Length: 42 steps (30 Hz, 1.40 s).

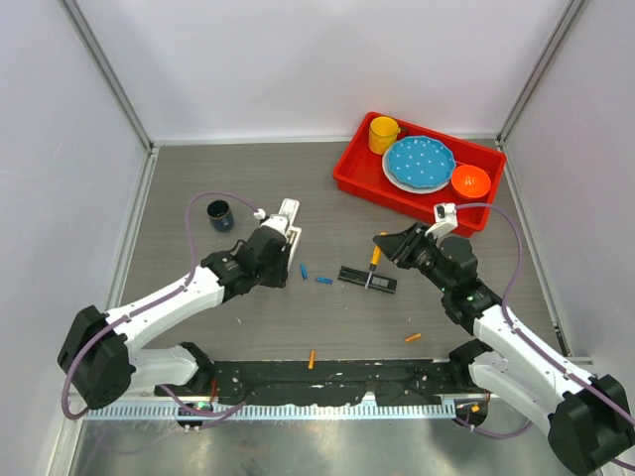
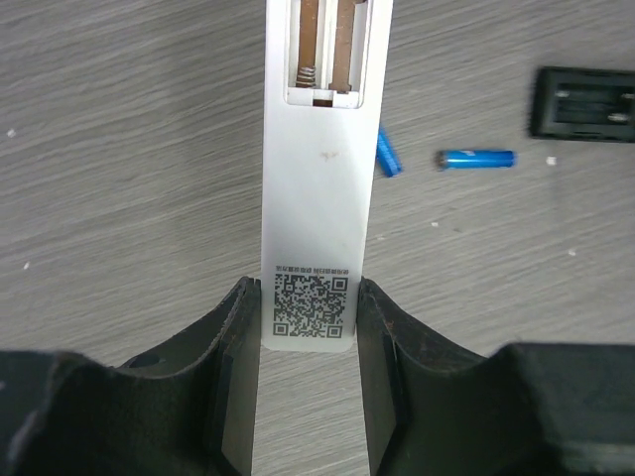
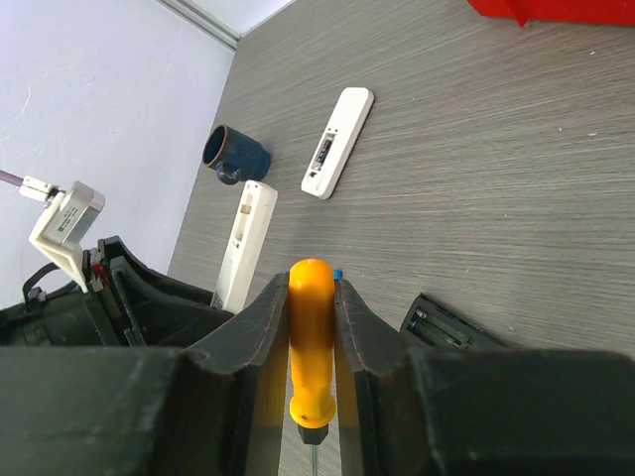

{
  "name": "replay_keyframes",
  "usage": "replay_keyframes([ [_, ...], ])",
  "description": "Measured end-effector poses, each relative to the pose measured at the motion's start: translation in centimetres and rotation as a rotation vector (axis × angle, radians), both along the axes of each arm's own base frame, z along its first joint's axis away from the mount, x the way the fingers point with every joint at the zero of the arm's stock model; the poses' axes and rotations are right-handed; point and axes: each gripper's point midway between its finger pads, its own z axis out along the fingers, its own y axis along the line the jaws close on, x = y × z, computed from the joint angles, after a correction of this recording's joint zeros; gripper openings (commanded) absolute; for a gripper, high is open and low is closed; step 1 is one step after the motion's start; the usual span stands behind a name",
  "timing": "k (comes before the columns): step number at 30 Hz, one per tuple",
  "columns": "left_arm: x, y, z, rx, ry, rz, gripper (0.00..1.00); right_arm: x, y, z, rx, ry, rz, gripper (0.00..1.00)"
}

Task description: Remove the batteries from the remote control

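**Jaws:** L gripper [image 2: 308,295] is clamped on the short end of a white remote [image 2: 317,198], QR label between the pads. The back faces the wrist cam. Its battery bay is uncovered and looks empty, w/ a spring showing.

R gripper [image 3: 311,288] is pressed tight on the orange handle of a screwdriver [image 3: 311,342], the metal shaft running out the bottom of that view. From overhead the tool's shaft crosses over a black remote [image 1: 367,279] lying flat mid-table. Whether the tip touches it can't be told.

**Outward:** Two blue batteries [image 2: 476,158] lie loose on the table betw. the white remote and the black one. Orange batteries [image 1: 413,337] lie well apart, nearer the arm bases. A second white remote [image 3: 337,142] rests beyond, near a dark blue cup [image 1: 220,214]. A red tray [image 1: 349,177] of dishes sits at the far right.

**Step in hand:** The white unit looks emptied, so the black one is prob. next. Whether cells sit in its bay isn't clear.

**How to do it well:**
- Bring the tip in low at the spring end of a cell and lever up gently.
- Keep the handle from twisting in the pads.
- The black body may skate, so pinning it w/ the L arm would help.
- Freed cells roll, so lift them clear.
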Motion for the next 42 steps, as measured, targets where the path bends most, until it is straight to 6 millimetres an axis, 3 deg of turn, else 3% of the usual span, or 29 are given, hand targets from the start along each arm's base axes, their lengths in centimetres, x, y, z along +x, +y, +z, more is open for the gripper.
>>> replay_keyframes([
  [12, 0.2, 7.9, -3.7, 0.029, 0.126, 0.331, 0.00, 0.2, -0.3, -0.6, -0.013, 0.021, -0.017, 0.01],
  [22, 0.2, 11.3, -7.0, 0.088, 0.241, 0.497, 0.00, 0.1, -0.4, -1.2, -0.024, 0.041, -0.020, 0.01],
  [25, 0.3, 11.9, -7.4, 0.098, 0.253, 0.520, 0.05, 0.1, -0.4, -1.3, -0.028, 0.043, -0.021, 0.01],
  [28, 0.4, 12.3, -7.7, 0.109, 0.261, 0.531, 0.12, 0.1, -0.4, -1.3, -0.028, 0.042, -0.021, 0.01],
  [33, 0.4, 12.3, -8.2, 0.121, 0.273, 0.531, 0.32, 0.2, -0.4, -1.6, -0.035, 0.050, -0.020, 0.01],
  [34, 0.4, 12.3, -8.3, 0.122, 0.274, 0.530, 0.51, 0.2, -0.4, -1.7, -0.037, 0.052, -0.020, 0.01],
  [37, 0.4, 12.4, -8.2, 0.125, 0.271, 0.522, 0.81, 0.3, -0.4, -2.0, -0.044, 0.058, -0.019, 0.01],
  [40, 0.6, 12.4, -8.1, 0.124, 0.266, 0.514, 0.92, 0.3, -0.4, -2.0, -0.046, 0.056, -0.018, 0.01],
  [42, 0.7, 12.3, -8.0, 0.117, 0.261, 0.512, 0.93, 0.3, -0.4, -2.1, -0.048, 0.058, -0.018, 0.01],
])
